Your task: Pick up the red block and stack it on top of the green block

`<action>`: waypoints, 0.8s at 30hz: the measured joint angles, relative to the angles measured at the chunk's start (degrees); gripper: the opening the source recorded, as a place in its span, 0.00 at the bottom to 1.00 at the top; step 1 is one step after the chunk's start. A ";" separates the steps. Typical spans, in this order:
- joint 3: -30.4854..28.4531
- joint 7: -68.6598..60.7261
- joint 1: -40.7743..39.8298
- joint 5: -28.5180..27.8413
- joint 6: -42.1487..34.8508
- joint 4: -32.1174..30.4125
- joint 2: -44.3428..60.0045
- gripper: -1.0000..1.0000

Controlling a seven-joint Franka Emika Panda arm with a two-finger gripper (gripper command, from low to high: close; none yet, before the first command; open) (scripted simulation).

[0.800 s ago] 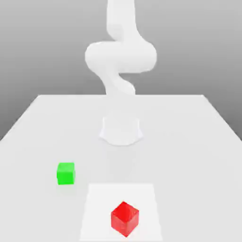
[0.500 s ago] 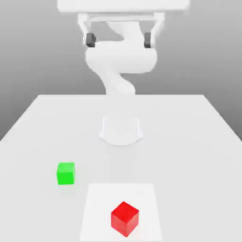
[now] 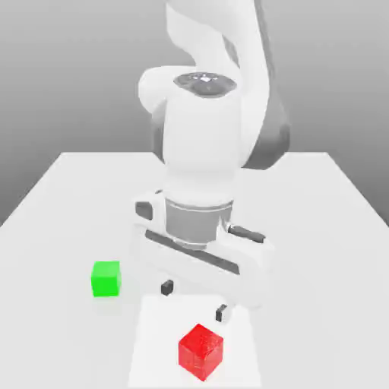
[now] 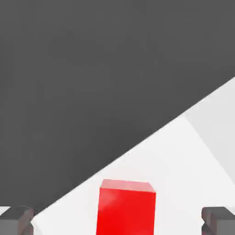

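Note:
The red block (image 3: 200,351) sits on a paler square patch of the table, near the front edge. My gripper (image 3: 194,299) hangs open just above and behind it, with dark fingertips (image 3: 166,286) spread wide and nothing between them. In the hand view the red block (image 4: 125,209) lies between the two fingertips (image 4: 16,219), apart from both. The green block (image 3: 106,278) rests on the table toward the exterior view's left, apart from the gripper and the red block.
The arm's white base and bulky links (image 3: 201,152) rise from the middle of the white table (image 3: 319,228). The pale square patch (image 3: 156,342) lies at the front centre. The table's front edge runs just beyond the red block.
The hand has dropped from high at the top of the exterior view down to just above the table, behind the red block. Both blocks have stayed put.

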 joint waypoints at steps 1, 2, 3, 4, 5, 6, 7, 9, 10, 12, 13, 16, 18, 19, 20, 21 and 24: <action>-0.07 0.79 -0.02 -0.40 1.45 0.05 2.02 0.50; -0.61 1.54 0.39 -1.05 3.04 0.25 4.06 0.50; -1.31 2.25 0.93 -1.83 4.70 0.52 6.12 0.50; -2.08 2.98 1.51 -2.73 6.39 0.82 8.21 0.50; -2.97 3.65 2.22 -3.62 8.10 1.14 10.33 0.50; -3.42 3.97 2.58 -4.05 8.96 1.30 11.40 0.00; -3.42 3.97 2.58 -4.05 8.96 1.30 11.40 0.00; -3.41 4.00 2.58 -4.08 9.02 1.30 11.40 0.00; -3.41 4.02 2.57 -4.09 9.06 1.30 11.40 0.00; -3.62 4.22 2.74 -4.34 9.53 1.39 11.93 0.00; -3.27 3.97 2.47 -3.98 8.89 1.26 11.15 0.00; -1.46 2.13 1.15 -1.49 4.67 0.43 6.02 0.00; -0.43 0.90 0.35 0.21 1.41 -0.32 2.02 0.00; -1.14 1.04 -0.32 0.37 0.56 -1.50 0.08 0.00; -2.33 1.62 -1.31 0.15 0.13 -3.11 -1.84 0.00; -3.63 2.24 -2.71 -0.09 -0.19 -4.81 -3.77 0.00; -6.78 4.22 -8.80 -0.82 -0.85 -10.22 -9.72 0.00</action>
